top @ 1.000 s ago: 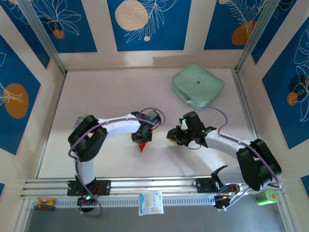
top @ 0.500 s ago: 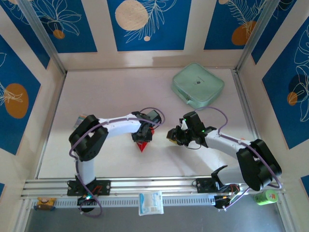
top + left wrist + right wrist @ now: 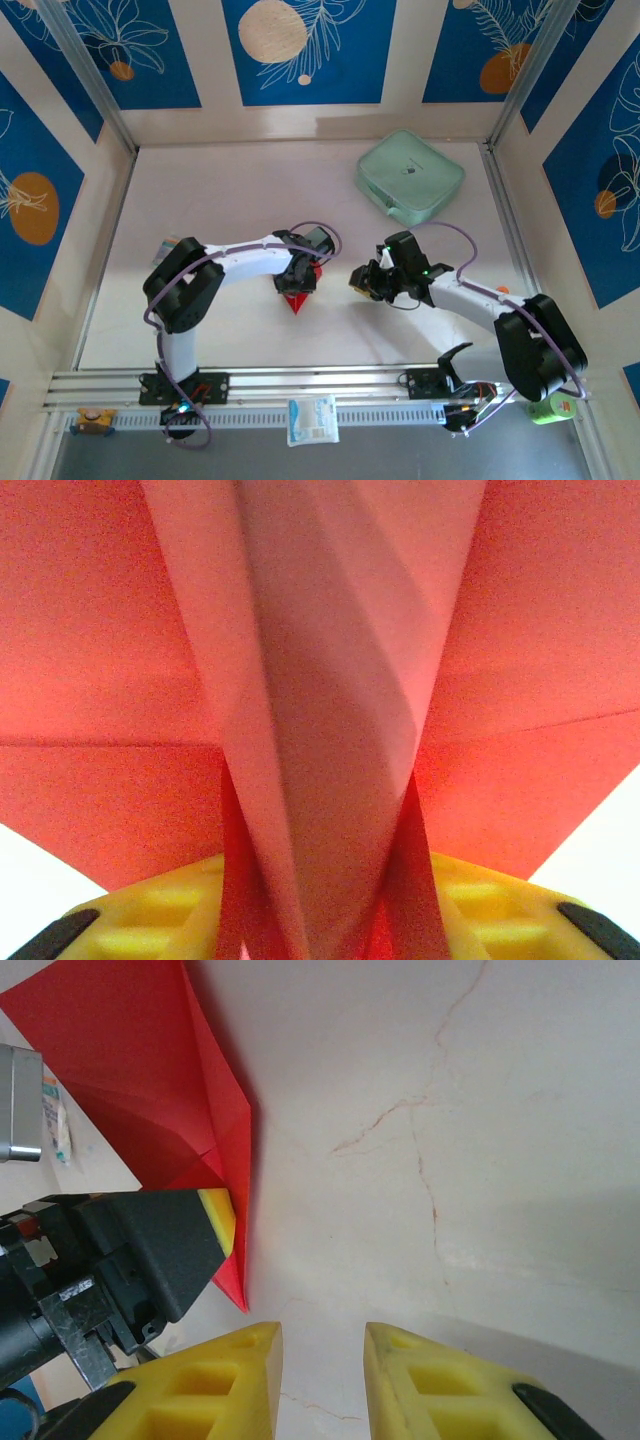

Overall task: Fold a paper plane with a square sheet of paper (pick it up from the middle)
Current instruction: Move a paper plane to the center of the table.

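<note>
The square sheet of paper stands folded into a red paper plane [image 3: 294, 300], nose toward the near edge, in the middle of the table. Up close the paper plane [image 3: 320, 730] shows its centre fold running down between my left gripper's [image 3: 320, 925] yellow fingers [image 3: 160, 920], which stand parted, the fold spread in the gap. The left gripper [image 3: 296, 283] hovers over the plane's rear. My right gripper [image 3: 360, 282] sits a short way to the right, open, with bare table between its fingers [image 3: 225, 1380]. From there the plane [image 3: 150, 1070] lies left of the right gripper [image 3: 320, 1345].
A mint-green zip case [image 3: 410, 178] lies at the back right of the table. A white packet [image 3: 313, 419] rests on the front rail and a green object [image 3: 552, 408] sits at the near right corner. Blue patterned walls enclose the table.
The left gripper's fingers have spread apart around the plane's fold. The right gripper has shifted slightly to the right. The plane has barely moved.
</note>
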### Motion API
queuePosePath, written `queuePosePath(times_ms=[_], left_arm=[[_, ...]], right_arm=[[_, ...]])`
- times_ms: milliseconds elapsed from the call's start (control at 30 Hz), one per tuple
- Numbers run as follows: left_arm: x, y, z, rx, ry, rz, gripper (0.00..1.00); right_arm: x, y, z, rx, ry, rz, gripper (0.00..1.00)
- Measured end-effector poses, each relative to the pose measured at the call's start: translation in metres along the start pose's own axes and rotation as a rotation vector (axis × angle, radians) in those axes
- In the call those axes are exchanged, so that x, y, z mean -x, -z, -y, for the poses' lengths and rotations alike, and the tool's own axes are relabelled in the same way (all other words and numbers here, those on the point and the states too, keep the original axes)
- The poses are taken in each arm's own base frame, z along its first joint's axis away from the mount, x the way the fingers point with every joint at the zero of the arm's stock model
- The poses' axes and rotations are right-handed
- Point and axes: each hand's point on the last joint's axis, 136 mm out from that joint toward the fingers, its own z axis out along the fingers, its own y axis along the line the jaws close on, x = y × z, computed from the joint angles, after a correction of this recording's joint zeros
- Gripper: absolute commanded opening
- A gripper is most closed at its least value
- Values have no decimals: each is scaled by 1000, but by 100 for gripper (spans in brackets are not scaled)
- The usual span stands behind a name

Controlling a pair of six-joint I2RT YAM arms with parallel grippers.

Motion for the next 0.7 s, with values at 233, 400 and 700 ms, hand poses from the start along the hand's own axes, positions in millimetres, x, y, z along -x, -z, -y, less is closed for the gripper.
queuePosePath(times_ms=[233,400,700], left_arm=[[0,1,3,-12,-2,-3,41],[0,4,3,-17,0,-3,44],[6,29,8,-77,32,39,48]], right_arm=[[0,4,2,-6,-2,4,29],[3,16,6,-17,-5,21,29],[21,53,16,-24,-21,127,29]])
